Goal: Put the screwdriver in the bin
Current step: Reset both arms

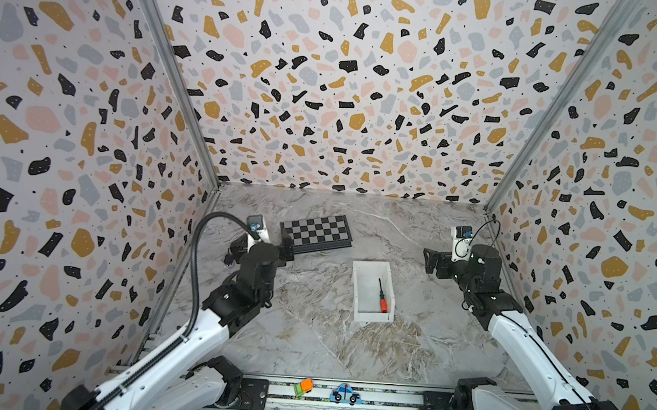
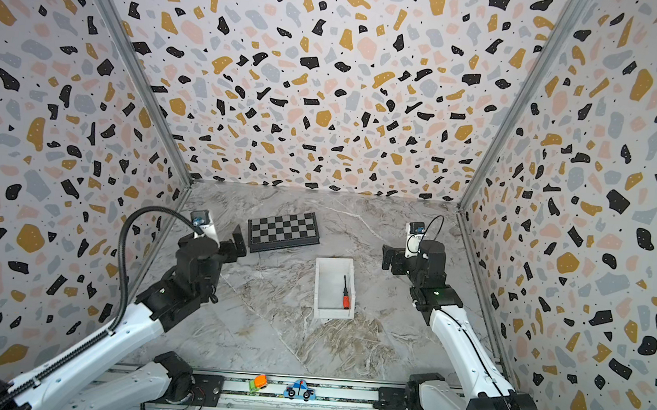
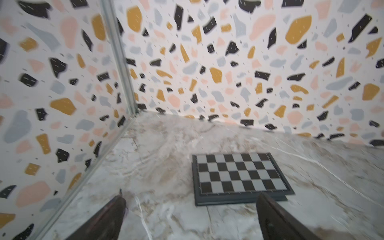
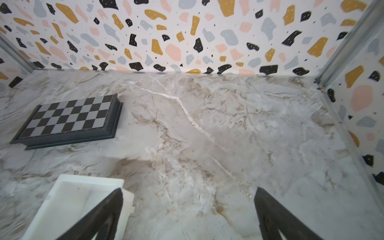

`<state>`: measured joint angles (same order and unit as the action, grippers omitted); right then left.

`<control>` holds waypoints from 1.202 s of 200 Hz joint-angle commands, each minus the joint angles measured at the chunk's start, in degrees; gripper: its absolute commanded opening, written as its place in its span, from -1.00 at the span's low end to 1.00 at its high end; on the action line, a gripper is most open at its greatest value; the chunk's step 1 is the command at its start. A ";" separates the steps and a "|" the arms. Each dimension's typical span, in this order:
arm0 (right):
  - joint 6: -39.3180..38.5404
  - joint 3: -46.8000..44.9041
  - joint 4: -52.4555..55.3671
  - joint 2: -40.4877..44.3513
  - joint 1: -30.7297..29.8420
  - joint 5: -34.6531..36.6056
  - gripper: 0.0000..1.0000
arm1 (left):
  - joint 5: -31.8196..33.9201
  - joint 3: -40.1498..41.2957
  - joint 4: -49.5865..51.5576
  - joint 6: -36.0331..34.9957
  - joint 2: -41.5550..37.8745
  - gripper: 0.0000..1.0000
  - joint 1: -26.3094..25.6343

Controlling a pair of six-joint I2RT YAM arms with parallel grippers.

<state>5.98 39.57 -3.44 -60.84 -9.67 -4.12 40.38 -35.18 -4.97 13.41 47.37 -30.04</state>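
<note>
The screwdriver point(image 1: 382, 296) point(image 2: 346, 292), with an orange-red handle and thin black shaft, lies inside the white bin point(image 1: 374, 263) point(image 2: 336, 260) along its right wall, handle toward the front. My left gripper point(image 1: 262, 249) point(image 3: 192, 196) hovers open and empty at the left, beside the chessboard's near left corner, well away from the bin. Over on the right, above the table, my right gripper point(image 1: 428, 260) point(image 4: 189, 189) is open and empty too. In the right wrist view a corner of the bin point(image 4: 68, 199) shows by one finger.
A black-and-grey chessboard point(image 1: 316, 232) point(image 3: 239, 174) point(image 4: 68, 118) lies flat behind the bin at back left. An orange-and-green toy point(image 1: 303, 387) and a blue toy car point(image 1: 346, 394) sit on the front rail. Patterned walls enclose the marble table on three sides.
</note>
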 commanded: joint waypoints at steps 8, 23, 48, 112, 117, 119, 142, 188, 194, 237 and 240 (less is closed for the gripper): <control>-3.85 -4.11 -9.66 -1.20 0.00 6.31 0.98 | 1.58 13.79 -24.44 -11.96 -6.88 1.00 3.19; -6.24 -8.35 -16.25 -1.72 0.87 6.64 0.98 | 2.96 21.40 -31.94 -14.10 -7.98 1.00 3.41; -5.80 -14.91 -27.06 -3.21 2.42 5.61 0.98 | 5.46 32.18 -47.15 -16.81 -6.79 1.00 3.73; -11.10 -24.11 -47.58 -10.50 5.36 2.16 0.98 | -0.59 35.72 -58.66 -15.33 7.81 1.00 13.18; -10.87 -24.51 -49.19 -11.30 5.70 1.46 0.98 | -1.16 35.55 -59.62 -15.14 9.29 1.00 13.47; -10.78 -24.58 -49.68 -11.60 5.84 1.23 0.98 | -1.35 35.47 -59.98 -15.14 9.86 1.00 13.53; -9.44 -24.72 -54.00 -15.38 6.42 -0.69 0.98 | -3.37 33.14 -61.96 -16.29 15.83 1.00 13.86; -7.63 -26.15 -64.27 -24.01 6.44 0.94 0.98 | -10.51 31.56 -72.29 -16.39 29.24 1.00 16.43; -7.65 -26.67 -65.18 -24.14 6.53 0.51 0.98 | -11.21 31.37 -73.19 -15.98 30.66 1.00 17.09; -7.62 -26.48 -65.56 -24.69 6.83 -0.32 0.98 | -20.17 27.38 -66.98 -14.61 32.50 1.00 21.53; -7.64 -26.48 -65.50 -24.68 6.86 -0.34 0.98 | -20.77 27.24 -66.73 -14.37 32.59 1.00 21.93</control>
<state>-2.61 12.16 -66.37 -85.71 -3.29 -3.66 26.48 -5.23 -70.19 -2.15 80.05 -10.48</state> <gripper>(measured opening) 0.990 0.999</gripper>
